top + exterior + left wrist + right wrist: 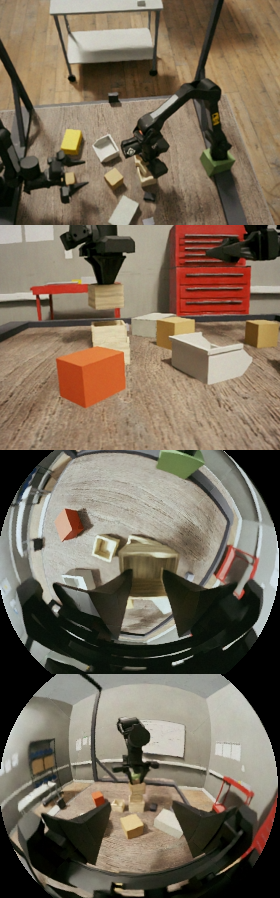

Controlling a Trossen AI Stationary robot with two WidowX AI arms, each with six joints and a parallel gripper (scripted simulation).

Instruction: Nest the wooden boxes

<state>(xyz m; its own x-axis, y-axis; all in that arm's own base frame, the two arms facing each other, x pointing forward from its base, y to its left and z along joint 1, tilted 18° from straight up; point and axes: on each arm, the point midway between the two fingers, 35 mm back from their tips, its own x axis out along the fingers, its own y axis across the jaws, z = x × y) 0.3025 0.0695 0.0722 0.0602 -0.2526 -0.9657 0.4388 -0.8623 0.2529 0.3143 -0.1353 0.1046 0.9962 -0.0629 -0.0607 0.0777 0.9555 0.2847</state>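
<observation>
My left gripper holds a pale wooden box in the air, fingertips inside its open top. The box hangs open side up above a second wooden box, which stands open side up on the table. A small wooden box stands open side up close beside it, apart from the held box. The arm hides much of the boxes in the top view. My right gripper is open and empty, well away from them.
An orange block and an off-white open bin lie near the boxes. A tan block, a white block and a dark block are also near. A yellow block lies farther off.
</observation>
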